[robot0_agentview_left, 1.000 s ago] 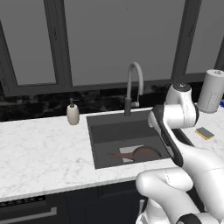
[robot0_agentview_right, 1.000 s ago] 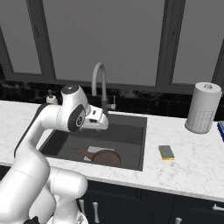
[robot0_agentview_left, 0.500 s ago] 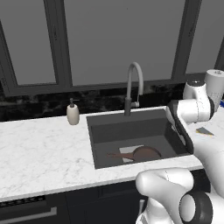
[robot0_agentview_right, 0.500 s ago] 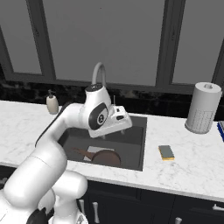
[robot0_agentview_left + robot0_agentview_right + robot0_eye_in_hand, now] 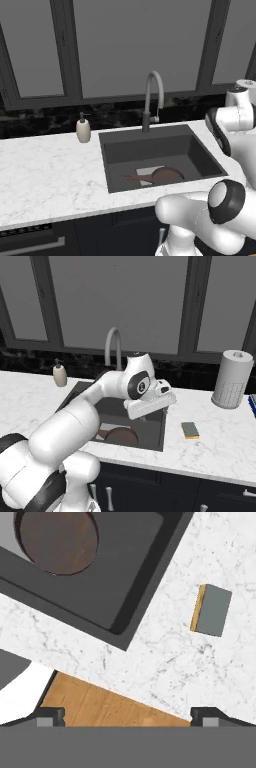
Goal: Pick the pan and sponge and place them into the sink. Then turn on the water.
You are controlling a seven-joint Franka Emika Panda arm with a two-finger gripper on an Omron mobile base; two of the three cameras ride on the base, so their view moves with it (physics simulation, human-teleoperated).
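Sponge to be fetched next; pan lies in the sink.
Open, empty fingers should be centred above the sponge on the tabletop, lowered, then closed across its narrow sides.

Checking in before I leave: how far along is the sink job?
Done: the pan lies in the sink. In hand: the open, empty claw hangs above the counter near the sponge. Left: sponge into the sink, then the faucet on.
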